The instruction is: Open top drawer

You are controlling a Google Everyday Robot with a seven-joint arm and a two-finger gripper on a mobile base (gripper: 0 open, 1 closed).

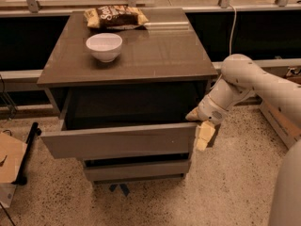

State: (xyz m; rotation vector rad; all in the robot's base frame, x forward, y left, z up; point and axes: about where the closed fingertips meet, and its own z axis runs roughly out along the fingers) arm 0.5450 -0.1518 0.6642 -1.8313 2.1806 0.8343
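Under the cabinet (160,55) top, a lower drawer front (136,170) sat nearly shut. Above it the top drawer (122,142) stood pulled well out of the cabinet, its dark inside showing. The gripper (196,130) was at that drawer's right front corner, not yet clamped on it, one pale finger (203,136) against its outer face. On the cabinet stood a white bowl (104,46), with a snack bag (115,17) behind it.

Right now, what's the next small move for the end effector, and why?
Probably close the end effector on the drawer front. It sits at the right end of the top drawer front, which stands well out with its dark inside exposed, but opening isn't done yet.
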